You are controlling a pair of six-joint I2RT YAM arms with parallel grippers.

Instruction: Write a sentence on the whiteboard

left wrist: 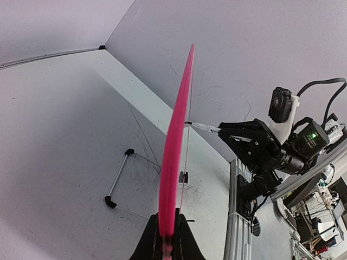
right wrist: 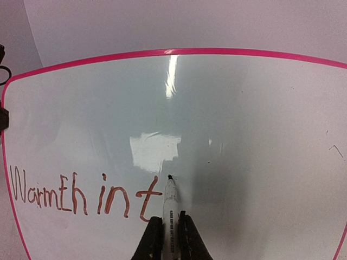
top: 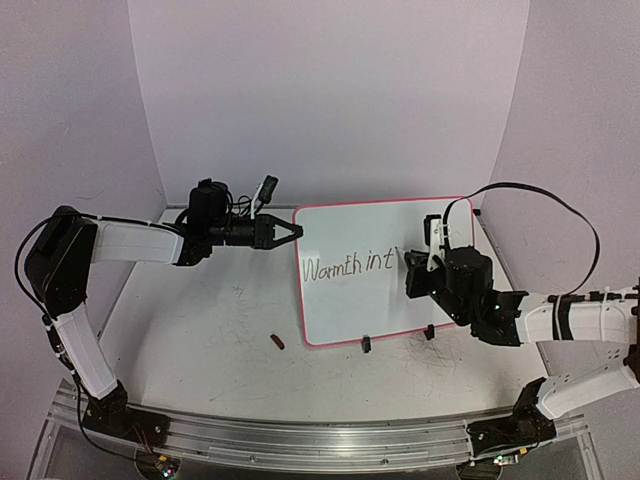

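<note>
Pale lilac walls enclose a scuffed grey surface on three sides. On its right half the whiteboard is stood on its long lower side, written face turned toward the near edge of the surface, and is propped by two small black clip feet under its bottom frame. Its thin pink frame is seen edge-on from the left wrist view.

The left gripper is pressed together on the board's left side near the upper corner, with the pink frame pinched between its fingers. The right gripper is clamped on a marker, which is held pointing at the board. The marker's dark tip is seen at the board's face, just to the right of the last letter. "Warmth int" is written in reddish-brown strokes across the lower left part of the white face.

A small reddish-brown piece is left lying on the surface, near the board's lower left corner but apart from it; what it is cannot be told.
</note>
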